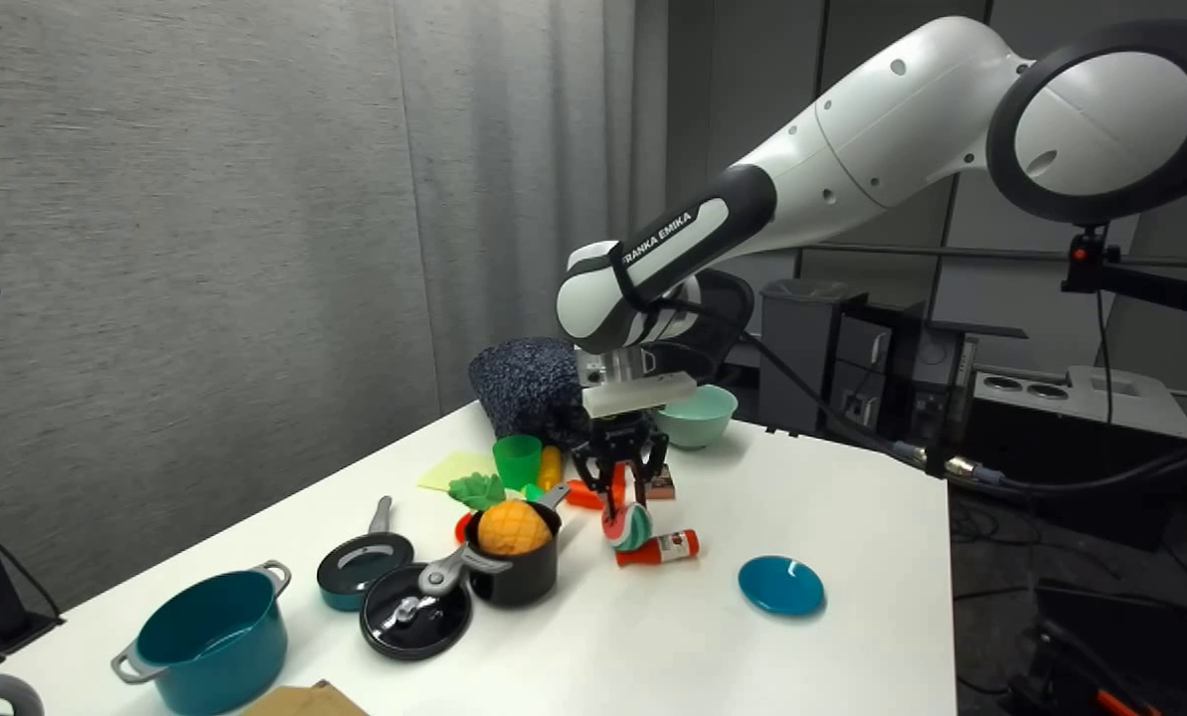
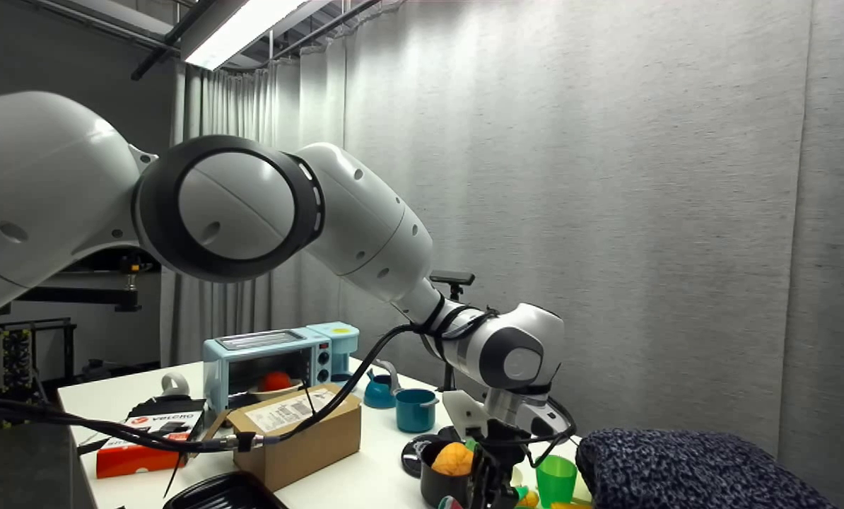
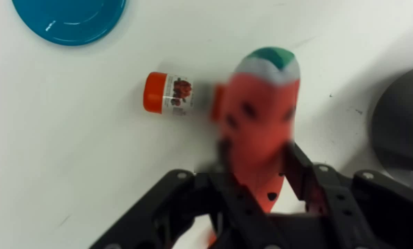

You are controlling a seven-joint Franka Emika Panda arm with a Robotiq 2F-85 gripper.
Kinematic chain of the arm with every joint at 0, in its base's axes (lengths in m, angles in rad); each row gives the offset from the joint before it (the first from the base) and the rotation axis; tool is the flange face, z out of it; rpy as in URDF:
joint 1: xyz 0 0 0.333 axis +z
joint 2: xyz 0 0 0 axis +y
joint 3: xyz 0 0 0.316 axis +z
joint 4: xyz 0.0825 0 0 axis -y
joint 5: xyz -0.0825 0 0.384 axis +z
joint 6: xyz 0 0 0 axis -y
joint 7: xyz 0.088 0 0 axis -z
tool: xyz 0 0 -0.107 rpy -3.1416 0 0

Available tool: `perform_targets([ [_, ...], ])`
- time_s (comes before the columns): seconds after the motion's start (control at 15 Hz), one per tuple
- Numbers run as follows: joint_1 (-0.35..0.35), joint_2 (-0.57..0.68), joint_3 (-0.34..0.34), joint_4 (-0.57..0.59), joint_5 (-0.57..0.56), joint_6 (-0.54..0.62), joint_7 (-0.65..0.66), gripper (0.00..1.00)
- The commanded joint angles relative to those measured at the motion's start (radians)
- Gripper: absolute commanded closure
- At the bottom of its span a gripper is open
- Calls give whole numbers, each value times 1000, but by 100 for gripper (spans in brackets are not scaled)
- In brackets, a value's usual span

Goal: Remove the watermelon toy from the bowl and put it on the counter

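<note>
The watermelon toy (image 1: 627, 528) is a red wedge with a green and white rind. My gripper (image 1: 625, 502) points down and is opening around it, one finger on each side; the wrist view shows the toy (image 3: 262, 114) between the fingertips (image 3: 257, 154). The toy is outside the bowl, over the white counter (image 1: 733, 656), beside a red bottle. I cannot tell whether it touches the counter or the bottle. A sliver of the toy (image 2: 450, 503) shows in an exterior view. The mint bowl (image 1: 701, 418) stands at the far edge, partly behind the gripper.
The red bottle (image 1: 659, 548) lies beside the toy. A blue disc (image 1: 781, 585) lies to its right. A black pot (image 1: 519, 577) with a pineapple toy (image 1: 512, 527) stands left. Also present are a green cup (image 1: 518, 460), a teal pot (image 1: 214, 646) and a cardboard box (image 2: 309, 438).
</note>
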Motion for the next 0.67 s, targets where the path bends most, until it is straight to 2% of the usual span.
perform_targets([
  [0.0,28,-35,-40,-39,9,29,-36,23],
  [0.2,37,-36,-58,-27,3,51,-34,2],
  [0.4,48,-33,-76,-12,8,105,8,0],
  [0.47,39,-13,-68,4,13,69,-12,0],
  [0.6,39,-11,-70,4,12,73,-12,0],
])
